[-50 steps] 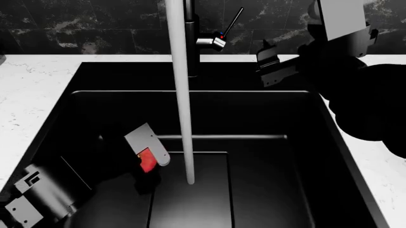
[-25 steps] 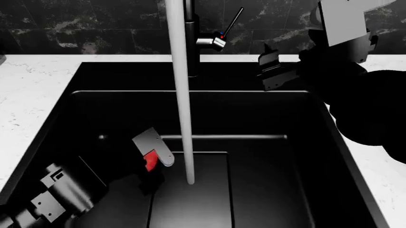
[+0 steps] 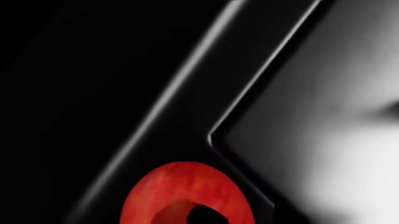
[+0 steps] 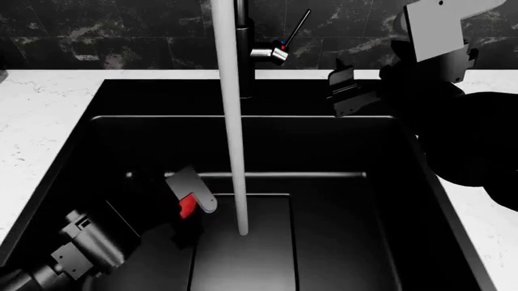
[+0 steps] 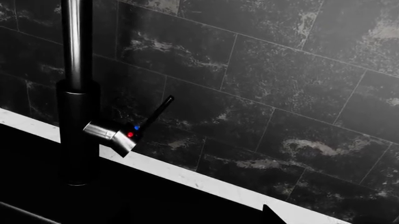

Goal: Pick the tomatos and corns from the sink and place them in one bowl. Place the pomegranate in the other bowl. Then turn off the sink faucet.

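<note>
Deep in the black sink (image 4: 97,103), my left gripper (image 4: 190,206) has its grey finger (image 4: 193,187) and a dark finger closed round a red round fruit (image 4: 187,208). The left wrist view shows that fruit (image 3: 187,189) close up, mottled red with a dark spot; I cannot tell tomato from pomegranate. My right gripper (image 4: 350,90) hovers open over the sink's back right, just right of the faucet lever (image 4: 296,25). That lever (image 5: 157,113) and the faucet body (image 5: 78,107) stand at the left of the right wrist view. A white water stream (image 4: 234,151) runs down. Corns and bowls are out of view.
White marble counter (image 4: 40,121) flanks the sink on both sides, with dark tiled wall (image 4: 121,30) behind. The right arm's bulky black forearm (image 4: 469,133) overhangs the sink's right rim. A square recessed drain panel (image 4: 259,242) lies under the stream.
The left forearm has swung rightward and further into the sink while its fingers stayed by the red fruit, whose visible part has shrunk. The right gripper barely shifted.
</note>
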